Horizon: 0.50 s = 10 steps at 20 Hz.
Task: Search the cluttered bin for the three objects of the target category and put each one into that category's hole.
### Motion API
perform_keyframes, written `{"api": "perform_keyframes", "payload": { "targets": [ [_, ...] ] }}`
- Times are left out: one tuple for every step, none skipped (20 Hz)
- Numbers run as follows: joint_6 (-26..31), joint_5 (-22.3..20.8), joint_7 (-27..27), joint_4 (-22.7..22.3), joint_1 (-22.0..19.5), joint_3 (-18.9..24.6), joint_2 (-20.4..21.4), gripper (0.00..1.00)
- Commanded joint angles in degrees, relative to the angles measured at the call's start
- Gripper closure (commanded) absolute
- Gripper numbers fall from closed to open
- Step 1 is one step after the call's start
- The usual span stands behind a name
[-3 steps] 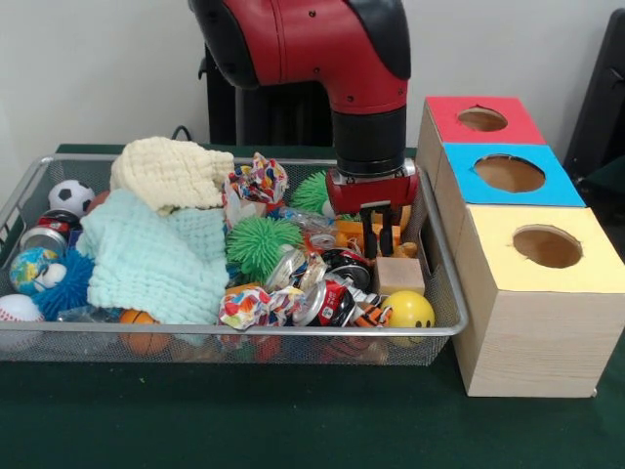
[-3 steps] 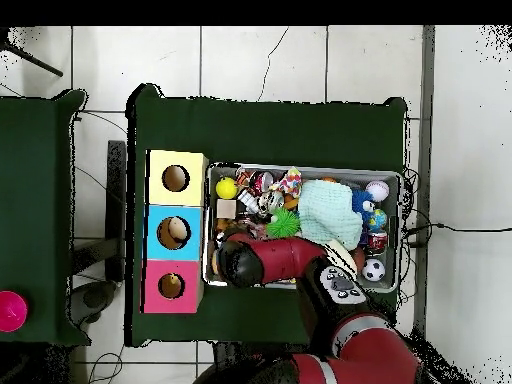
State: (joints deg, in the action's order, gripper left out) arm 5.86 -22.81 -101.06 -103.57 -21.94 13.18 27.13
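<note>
From the front, the gripper [image 1: 378,233] hangs low at the wire bin's [image 1: 444,293] right end, its black fingers parted and empty, tips just above a wooden block [image 1: 399,275]. A yellow smiley ball [image 1: 409,310] lies nearer the camera. From overhead, the arm [image 2: 275,258] hides the gripper; the block [image 2: 227,209] and ball [image 2: 227,188] sit beside the yellow-topped box [image 2: 176,178].

Illumination is even and diffuse in both views, consistent with ceiling lighting; no strong directional source is evident. In the front view, the wire bin [image 1: 444,327] casts only a faint, soft shadow on the green worktop [image 1: 293,420]. Mild glare shows on the arm's red shell [image 1: 312,39] and on the crushed cans [image 1: 322,298]. The wooden box [image 1: 532,322] is evenly lit. In the overhead view, the floor tiles [image 2: 260,60] read bright, nearly washed out. Fine detail is soft throughout.
</note>
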Motion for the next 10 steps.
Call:
{"api": "perform_keyframes", "payload": {
  "targets": [
    [9.3,-0.2,1.1,0.9,-2.7,5.5,3.0,1.00],
    [10.5,0.0,1.6,0.5,-3.1,6.1,3.9,1.00],
    [11.7,0.3,2.1,0.0,-3.8,6.9,4.7,1.00],
    [13.0,0.7,2.6,-0.5,-4.6,7.8,5.5,1.00],
    [14.6,1.1,3.3,-0.9,-5.6,9.0,6.2,1.00],
    [16.0,1.6,3.8,-1.6,-6.7,10.2,6.9,1.00],
    [17.7,2.2,4.4,-2.0,-7.8,11.5,7.4,1.00],
    [19.4,2.8,4.9,-2.4,-8.9,12.8,8.0,1.00],
    [20.9,3.4,5.4,-2.9,-10.1,14.2,8.2,1.00],
    [22.8,4.2,5.7,-3.4,-11.3,15.6,8.4,1.00]
  ]
}}
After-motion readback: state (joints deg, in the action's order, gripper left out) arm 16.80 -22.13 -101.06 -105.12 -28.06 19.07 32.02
